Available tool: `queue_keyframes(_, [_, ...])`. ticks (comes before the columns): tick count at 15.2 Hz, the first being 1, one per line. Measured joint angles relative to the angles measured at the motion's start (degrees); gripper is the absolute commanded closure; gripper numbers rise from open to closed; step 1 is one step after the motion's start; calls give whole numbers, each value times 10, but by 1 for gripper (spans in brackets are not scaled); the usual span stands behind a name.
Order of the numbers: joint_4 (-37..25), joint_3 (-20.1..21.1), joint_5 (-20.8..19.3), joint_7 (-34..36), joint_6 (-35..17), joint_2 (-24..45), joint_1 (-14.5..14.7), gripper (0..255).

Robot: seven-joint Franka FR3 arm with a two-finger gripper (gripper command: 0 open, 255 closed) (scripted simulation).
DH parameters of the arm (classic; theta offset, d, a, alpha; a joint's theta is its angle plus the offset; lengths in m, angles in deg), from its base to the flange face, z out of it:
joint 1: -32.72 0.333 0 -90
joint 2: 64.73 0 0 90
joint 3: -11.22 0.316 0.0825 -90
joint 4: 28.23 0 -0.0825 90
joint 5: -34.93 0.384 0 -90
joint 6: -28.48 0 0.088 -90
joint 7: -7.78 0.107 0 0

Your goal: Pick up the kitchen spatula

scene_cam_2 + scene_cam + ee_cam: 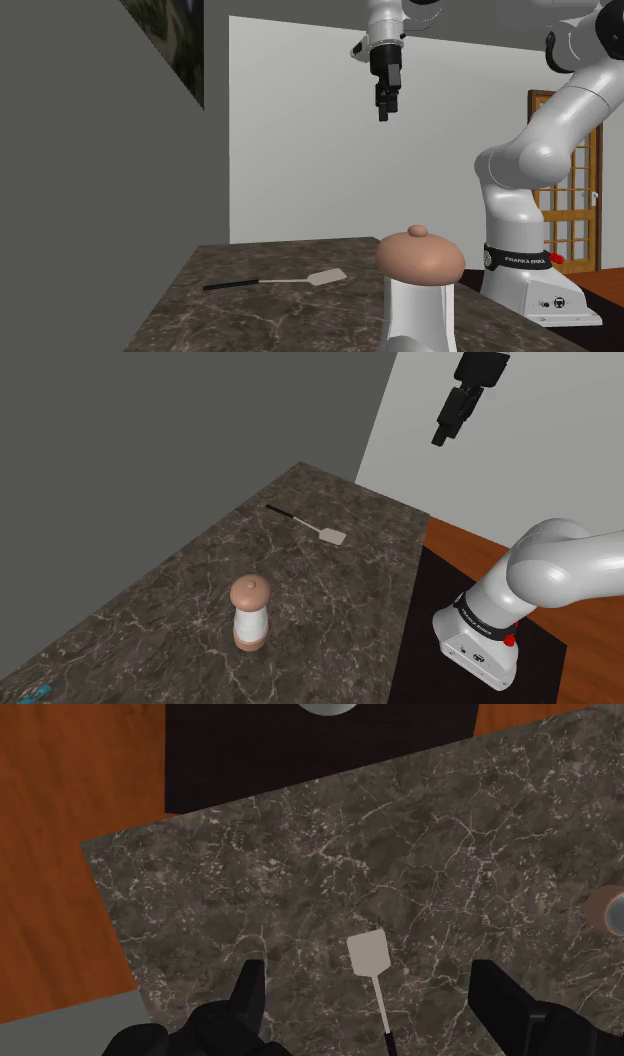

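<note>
The spatula (318,527) lies flat on the dark marble counter (200,612), near its far end; it has a pale square blade and a thin black handle. In the second exterior view the spatula (290,281) rests left of the shaker. My black gripper (447,430) hangs high in the air, far above the counter's far corner, also seen as gripper (383,108). In the wrist view the spatula (369,966) lies far below, between my open gripper (370,1004) fingers, which stand wide apart and touch nothing.
A white shaker with a tan domed cap (250,614) stands upright mid-counter, nearer than the spatula. A grey wall runs along the counter's left side. Wooden floor (590,632) and the black stand (440,652) lie to the right. A small blue item (38,693) sits at the counter's near corner.
</note>
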Motion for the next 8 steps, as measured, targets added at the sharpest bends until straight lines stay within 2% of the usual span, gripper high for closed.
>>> queue_keyframes(3, [15,3,2,-2,-25,8,2,0])
queue_keyframes(8, [61,19,10,-4,-126,55,13,0])
